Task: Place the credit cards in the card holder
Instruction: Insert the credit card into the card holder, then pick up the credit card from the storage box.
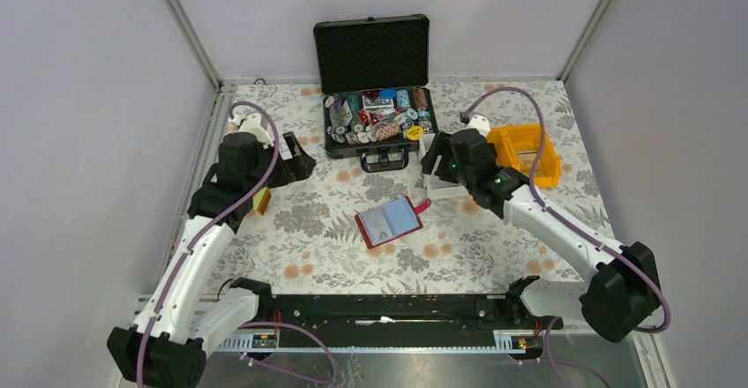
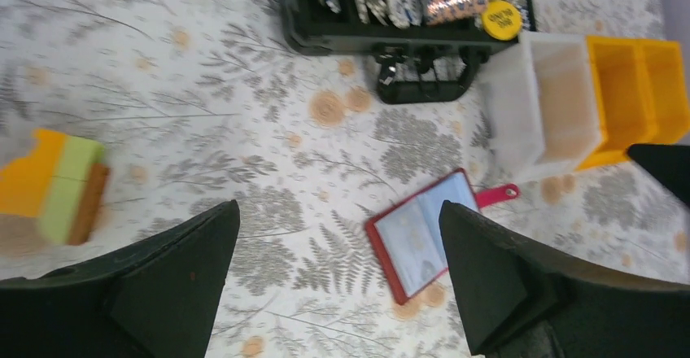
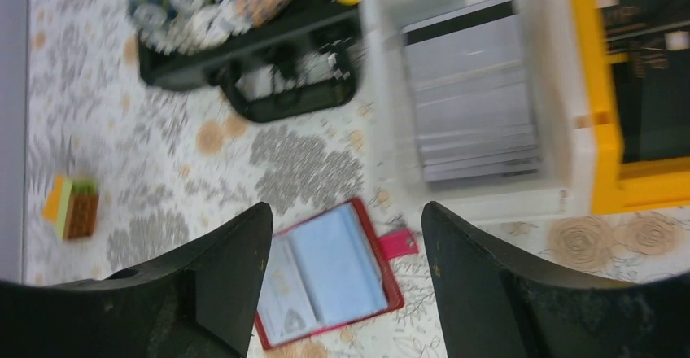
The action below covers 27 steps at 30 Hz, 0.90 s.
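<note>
The card holder (image 1: 389,221) lies open in the middle of the table, red with pale blue inner pages up and its snap tab pointing right. It also shows in the left wrist view (image 2: 423,236) and the right wrist view (image 3: 329,272). A stack of grey credit cards (image 3: 472,89) lies in a translucent white bin (image 3: 382,130) beside it. My left gripper (image 2: 338,220) hovers open at the far left, well away from the holder. My right gripper (image 3: 346,220) stands open above the table near the white bin, with nothing between its fingers.
An open black case (image 1: 375,119) full of poker chips stands at the back centre. A yellow bin (image 1: 529,154) sits at the right behind the white bin (image 2: 541,106). A small orange and green block (image 1: 261,201) lies by the left arm.
</note>
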Tool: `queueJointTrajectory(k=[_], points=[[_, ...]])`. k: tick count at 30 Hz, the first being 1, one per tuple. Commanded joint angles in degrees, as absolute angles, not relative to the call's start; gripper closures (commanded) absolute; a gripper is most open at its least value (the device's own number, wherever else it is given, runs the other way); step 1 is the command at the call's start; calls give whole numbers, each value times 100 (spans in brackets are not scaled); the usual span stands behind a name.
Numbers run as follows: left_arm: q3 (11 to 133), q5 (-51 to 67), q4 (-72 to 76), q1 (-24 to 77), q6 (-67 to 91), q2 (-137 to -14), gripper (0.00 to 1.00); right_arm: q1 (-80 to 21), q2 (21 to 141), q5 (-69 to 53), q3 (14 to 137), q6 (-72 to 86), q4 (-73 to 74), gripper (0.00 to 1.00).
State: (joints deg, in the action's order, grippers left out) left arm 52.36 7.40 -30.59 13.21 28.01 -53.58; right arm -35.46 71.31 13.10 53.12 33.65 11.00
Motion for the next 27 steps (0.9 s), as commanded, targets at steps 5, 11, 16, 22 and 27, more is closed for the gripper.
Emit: queueJointTrajectory(k=[5, 11, 16, 22, 27], points=[[5440, -848, -3454, 1239, 1698, -4981, 1, -2812, 7315, 2526, 5029, 5433, 695, 27], [5224, -364, -3327, 1237, 1751, -4926, 1, -2812, 7614, 3214, 4782, 6710, 235, 34], [5136, -27, -3270, 1265, 1820, -4740, 1, -2821, 8144, 3405, 5099, 7136, 394, 37], [5125, -313, -3340, 1493, 1754, -4559, 1, -2892, 8698, 3580, 5417, 7447, 507, 39], [5124, -341, -3340, 1637, 1736, -4505, 1, -2955, 9208, 3691, 5708, 7489, 470, 41]])
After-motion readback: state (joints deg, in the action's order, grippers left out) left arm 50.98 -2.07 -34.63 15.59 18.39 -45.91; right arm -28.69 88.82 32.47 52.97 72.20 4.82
